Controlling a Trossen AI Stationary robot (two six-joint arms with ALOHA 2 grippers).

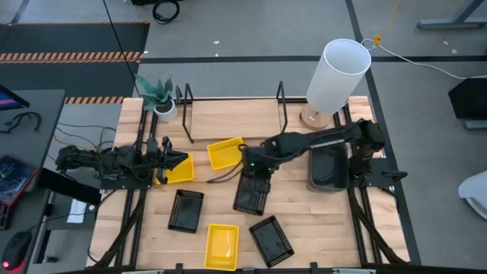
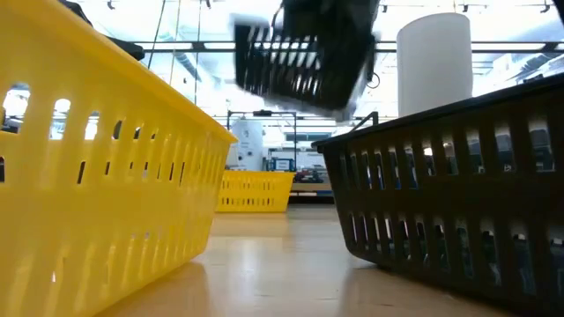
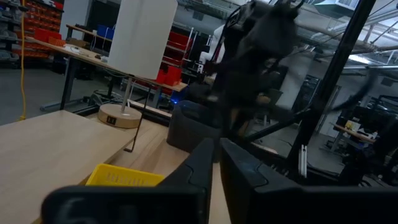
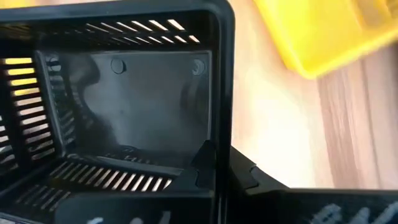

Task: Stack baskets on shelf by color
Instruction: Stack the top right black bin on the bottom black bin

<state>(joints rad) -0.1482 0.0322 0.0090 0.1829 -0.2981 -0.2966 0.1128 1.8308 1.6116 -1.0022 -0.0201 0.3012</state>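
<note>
My right gripper point(image 1: 253, 169) hangs over the table's middle, shut on a small black perforated basket point(image 1: 251, 196). In the low view that basket point(image 2: 304, 57) hangs blurred and tilted, high above the tabletop. My left gripper point(image 1: 181, 160) waits shut at the table's left, above a yellow basket point(image 1: 175, 170). Another yellow basket point(image 1: 226, 152) lies in front of the shelf point(image 1: 232, 118), whose black wire uprights stand at the far side. A third yellow basket point(image 1: 221, 245) rests on its base near the front edge, between two black baskets point(image 1: 186, 209) point(image 1: 272, 240). My right gripper holds the black basket by one wall point(image 4: 222, 112) near a corner. One finger point(image 4: 204, 163) is inside the basket and the other point(image 4: 252, 177) outside. The fingers slant steeply down from above. The basket hangs below them, tilted and clear of the table.
Dark grey baskets point(image 1: 329, 169) sit nested at the right, beside my right arm. A white cylindrical lamp point(image 1: 338, 72) stands at the far right and a small potted plant point(image 1: 160, 99) at the far left. Bare wood lies between the front baskets and the shelf.
</note>
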